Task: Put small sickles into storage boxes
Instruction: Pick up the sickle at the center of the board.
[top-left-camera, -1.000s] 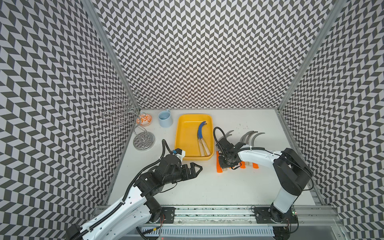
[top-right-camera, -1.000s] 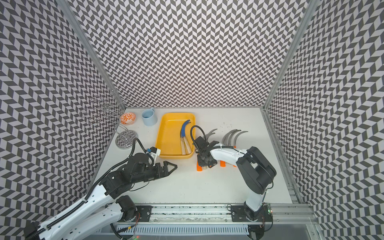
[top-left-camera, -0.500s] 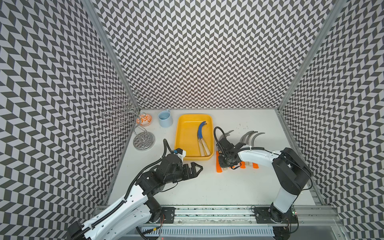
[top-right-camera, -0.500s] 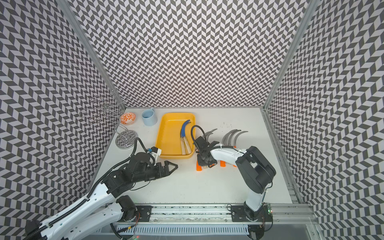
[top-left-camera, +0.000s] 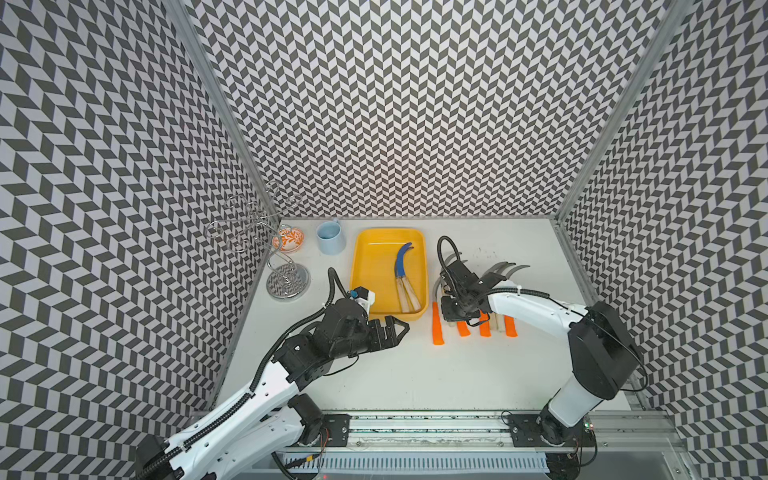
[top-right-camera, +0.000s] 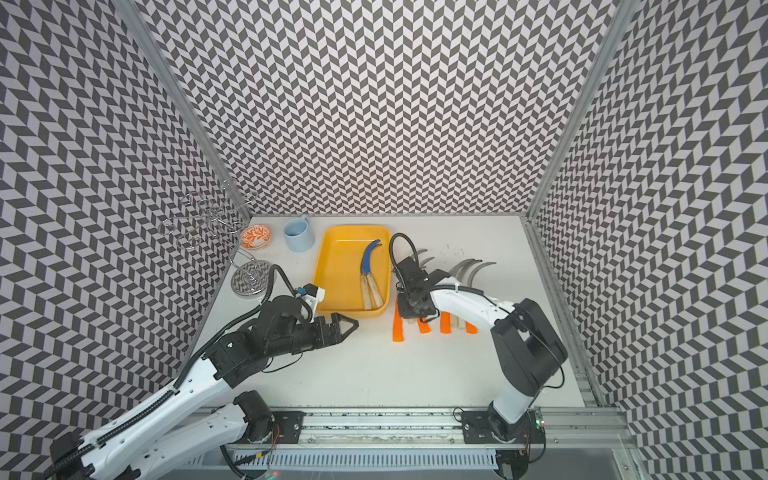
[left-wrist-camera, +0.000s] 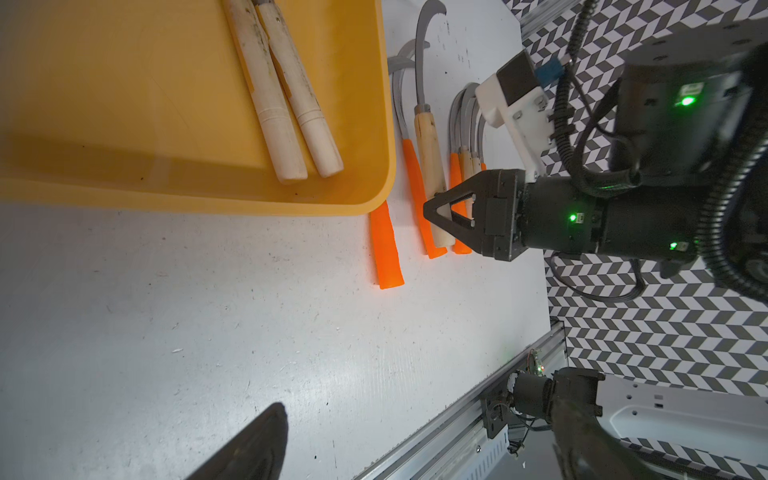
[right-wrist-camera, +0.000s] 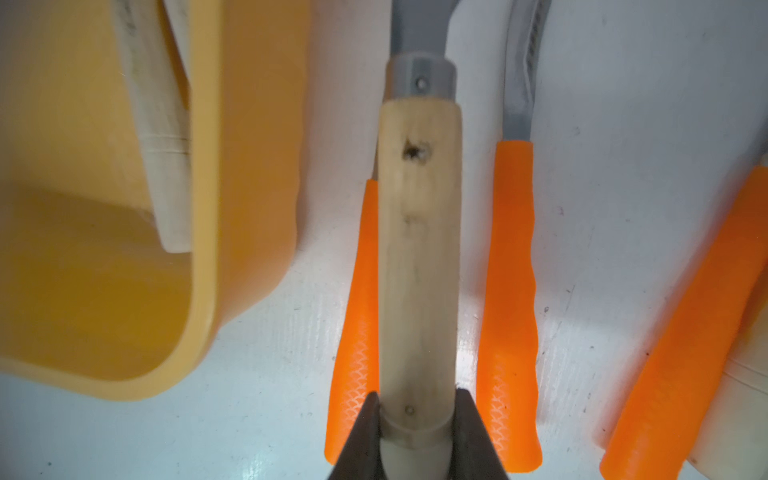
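The yellow storage box (top-left-camera: 368, 266) (top-right-camera: 336, 270) holds two sickles, one with a blue blade (top-left-camera: 402, 262), their pale wood handles side by side. Several more sickles (top-left-camera: 436, 326) lie in a row on the table to its right, most with orange handles. My right gripper (top-left-camera: 451, 309) (right-wrist-camera: 417, 419) is shut on a wood-handled sickle (right-wrist-camera: 417, 249) (left-wrist-camera: 430, 141) near the handle's end, between two orange handles. The left wrist view shows that right gripper (left-wrist-camera: 436, 212) clamped on it. My left gripper (top-left-camera: 395, 328) (left-wrist-camera: 415, 457) hangs open over bare table in front of the box.
A light-blue mug (top-left-camera: 330, 237), a small orange-patterned bowl (top-left-camera: 289, 241) and a wire stand (top-left-camera: 286, 278) stand at the back left. The box's near right corner (right-wrist-camera: 187, 353) is close beside the held handle. A metal rail (top-left-camera: 415, 419) runs along the front edge.
The right gripper's jaws have closed onto the wood handle. The left gripper has drifted slightly toward the box.
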